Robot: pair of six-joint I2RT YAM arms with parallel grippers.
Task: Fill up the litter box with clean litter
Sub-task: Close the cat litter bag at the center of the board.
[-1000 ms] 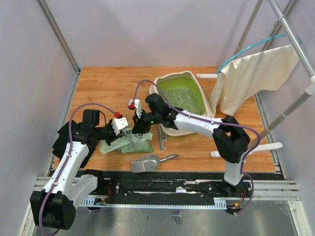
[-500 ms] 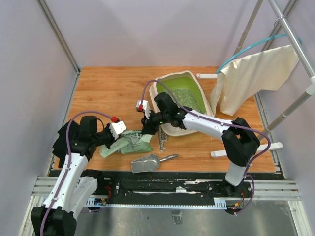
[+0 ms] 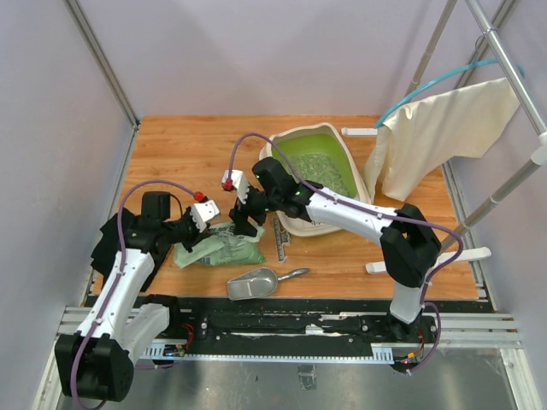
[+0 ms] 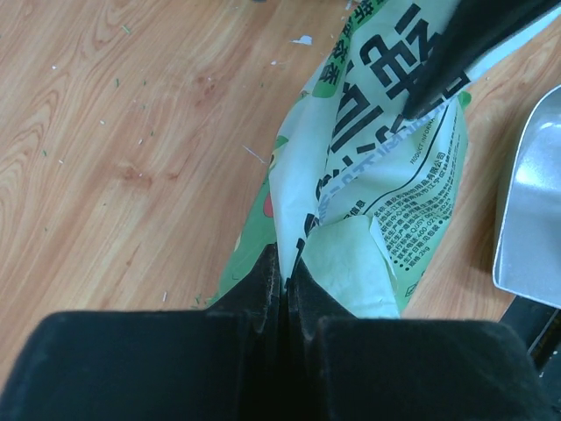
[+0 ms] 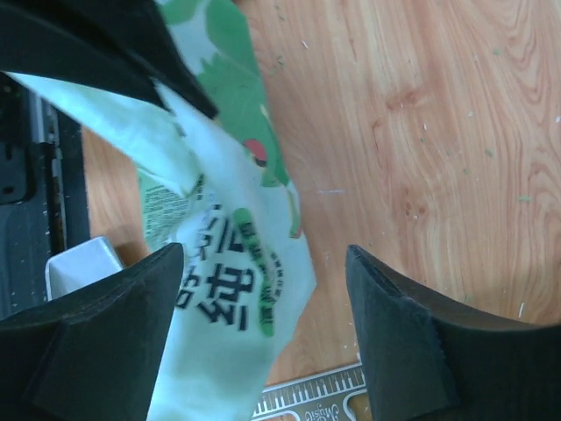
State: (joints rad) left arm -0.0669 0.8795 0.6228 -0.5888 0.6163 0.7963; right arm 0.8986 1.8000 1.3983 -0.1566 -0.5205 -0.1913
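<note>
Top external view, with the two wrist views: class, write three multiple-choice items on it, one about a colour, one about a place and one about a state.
1. What colour is the inside of the litter box?
A. Bright green
B. Blue
C. Red

2. Where does the scoop lie?
A. Inside the litter box
B. On the table, between the bag and the arm bases
C. On the cloth at the right

3. How is the right gripper?
A. Shut on the scoop
B. Shut on the bag
C. Open, over the bag

Answers:
1 A: green shows within the cream rim.
2 B: the top view shows it on the wood near the front edge.
3 C: its wrist view shows the fingers wide apart, with the bag beneath.
</note>
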